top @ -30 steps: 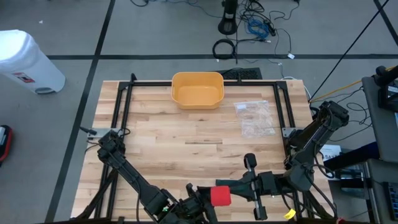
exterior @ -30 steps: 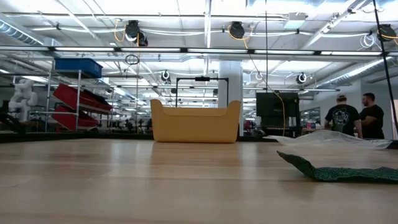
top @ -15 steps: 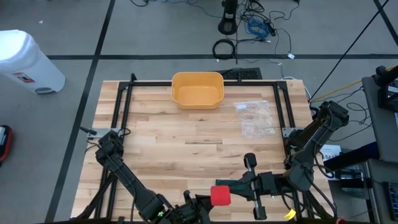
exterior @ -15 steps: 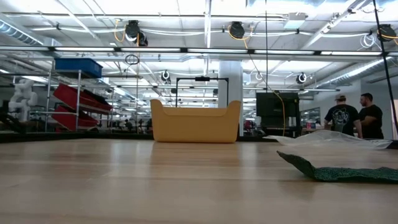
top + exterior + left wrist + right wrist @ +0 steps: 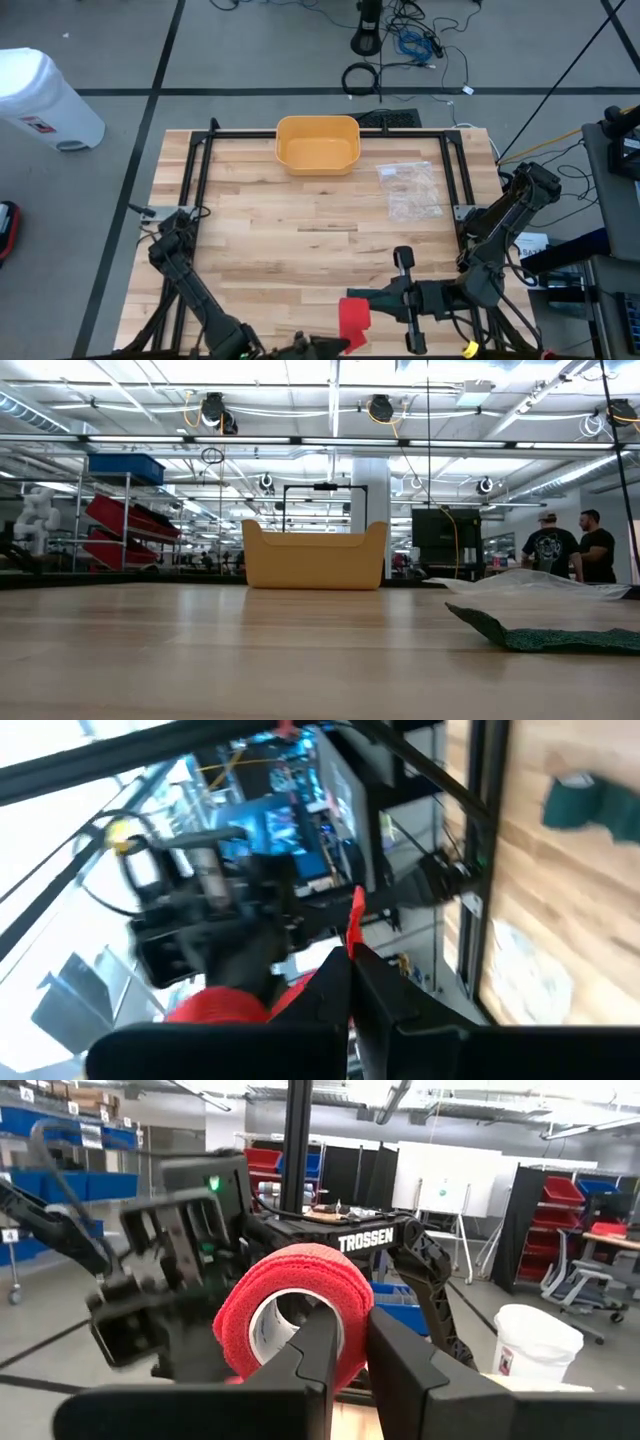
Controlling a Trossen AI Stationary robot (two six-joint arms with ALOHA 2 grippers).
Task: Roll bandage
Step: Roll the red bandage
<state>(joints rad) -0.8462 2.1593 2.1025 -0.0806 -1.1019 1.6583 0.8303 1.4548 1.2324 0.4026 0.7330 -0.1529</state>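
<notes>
A red bandage roll hangs above the table's near edge, and my right gripper is shut on it. The same roll shows in the middle of the right wrist view. A short red strip runs from the roll toward the near edge. There my left gripper is shut on the strip, half cut off by the picture's edge. The left wrist view shows its closed fingers and, blurred beyond them, the roll and the right gripper. My left gripper pinches the bandage's free strip between its two shut fingers, held level. The strip is clear of the table and leads back to the roll. My right gripper has the roll's wall between its fingers, one finger in the hollow core and one outside. It comes in level from the table's right, and the roll is lifted clear.
A yellow bin stands at the far middle of the table and a clear plastic bag lies at the far right. A black metal frame runs round the table. A dark green bandage lies on the wood. People stand in the room beyond.
My left gripper has drawn away from the roll toward the table's near edge, almost out of the high view. A red strip now stretches from the roll to it. The roll stays in my right gripper at the same place.
</notes>
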